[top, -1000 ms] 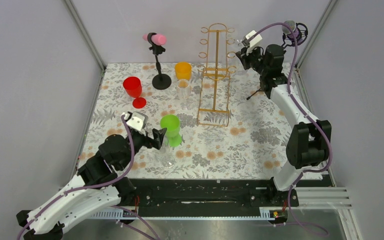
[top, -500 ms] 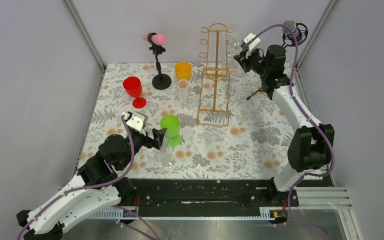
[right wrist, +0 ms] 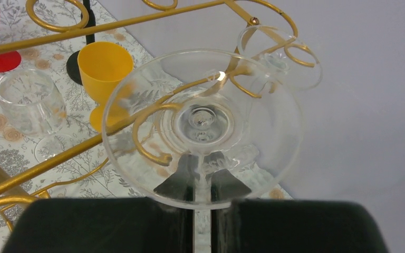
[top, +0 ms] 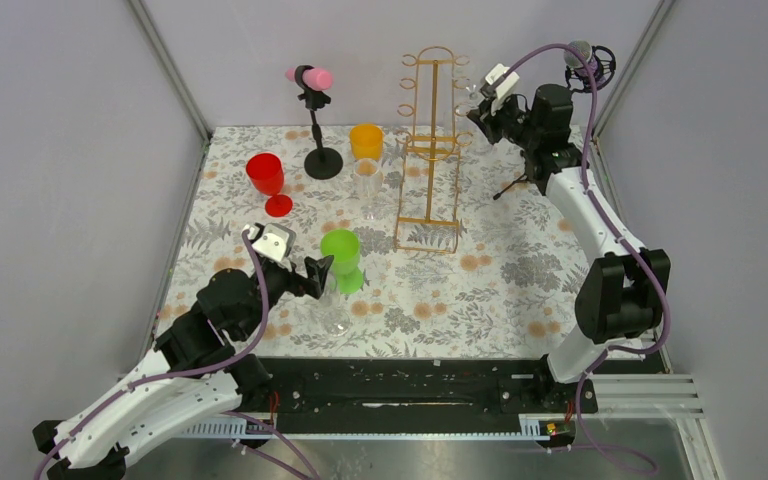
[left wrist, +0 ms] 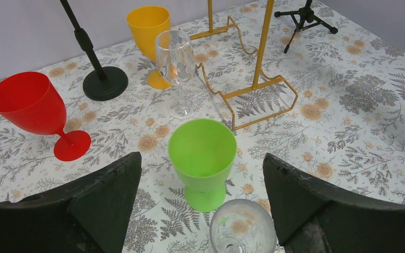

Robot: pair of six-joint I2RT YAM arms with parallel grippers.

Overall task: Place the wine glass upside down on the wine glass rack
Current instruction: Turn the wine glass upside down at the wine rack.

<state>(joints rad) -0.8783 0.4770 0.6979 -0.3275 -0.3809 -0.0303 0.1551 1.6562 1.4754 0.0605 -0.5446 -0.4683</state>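
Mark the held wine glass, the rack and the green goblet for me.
wine glass (right wrist: 203, 118), right wrist view, centre of its foot.
wine glass rack (left wrist: 263, 42), left wrist view, gold upright post.
green goblet (left wrist: 202, 150), left wrist view, inside its bowl.

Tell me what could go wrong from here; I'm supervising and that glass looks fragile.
1. The clear wine glass, its stem pinched in the right gripper's jaws, has its foot close against the ring hooks of the tall gold wire rack. A misaligned push might knock or tip that thin stand.
2. What looks like another clear glass foot sits at the hook just beyond. The two could clink together.
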